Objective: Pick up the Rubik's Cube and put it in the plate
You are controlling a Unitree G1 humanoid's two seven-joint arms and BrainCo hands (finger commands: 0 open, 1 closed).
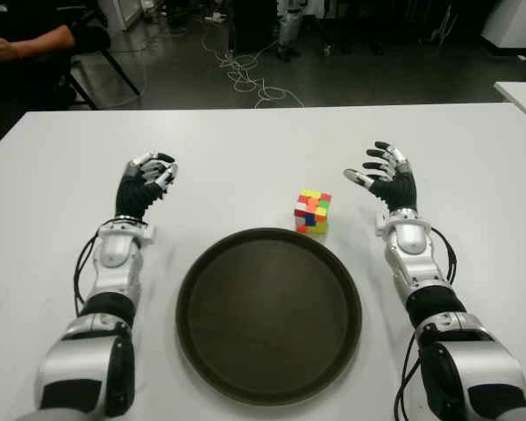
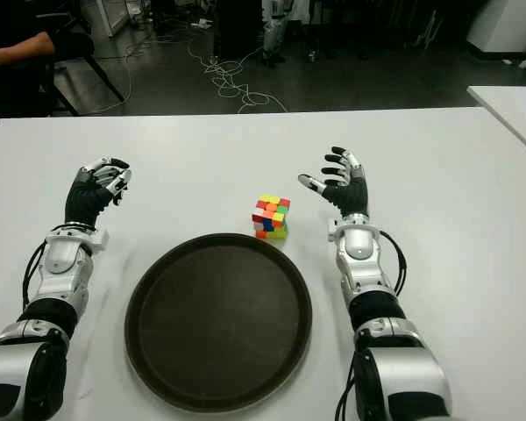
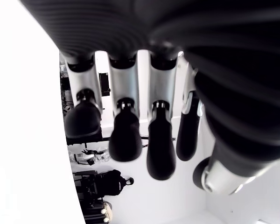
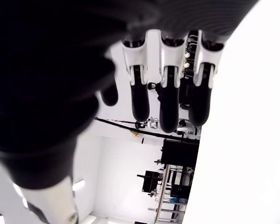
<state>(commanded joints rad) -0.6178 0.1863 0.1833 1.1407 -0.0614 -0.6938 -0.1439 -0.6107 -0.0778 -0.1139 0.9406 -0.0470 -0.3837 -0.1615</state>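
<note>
A multicoloured Rubik's Cube stands on the white table, just beyond the far right rim of a round dark plate. My right hand shows to the right of the cube, a short gap away, fingers spread and holding nothing. My left hand shows far to the left of the cube, beyond the plate's left side, fingers loosely relaxed and empty. The wrist views show only each hand's own fingers with nothing between them.
The plate holds nothing. Beyond the table's far edge lie floor cables. A seated person's arm shows at the far left. Another white table's corner is at the right.
</note>
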